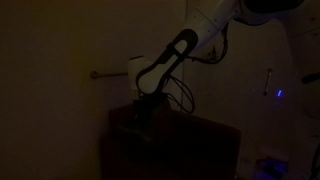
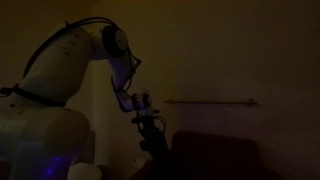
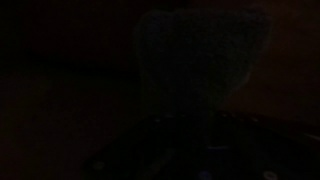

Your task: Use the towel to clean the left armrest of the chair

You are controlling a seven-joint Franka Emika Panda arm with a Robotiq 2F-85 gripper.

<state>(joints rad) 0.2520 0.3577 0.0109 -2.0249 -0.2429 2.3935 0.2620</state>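
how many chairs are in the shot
1. The chair stands under the robot arm, low in both exterior views. The room is very dark, so another could be hidden.

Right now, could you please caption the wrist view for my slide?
Near-dark wrist view: a faint pale shape, likely the towel, fills the upper middle.

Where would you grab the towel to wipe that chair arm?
Likely mid-cloth, from straight above: in the dim wrist view the towel looks like a limp pale sheet with no stiff edge, so pinching a bunched fold suits it. It is most likely already held.
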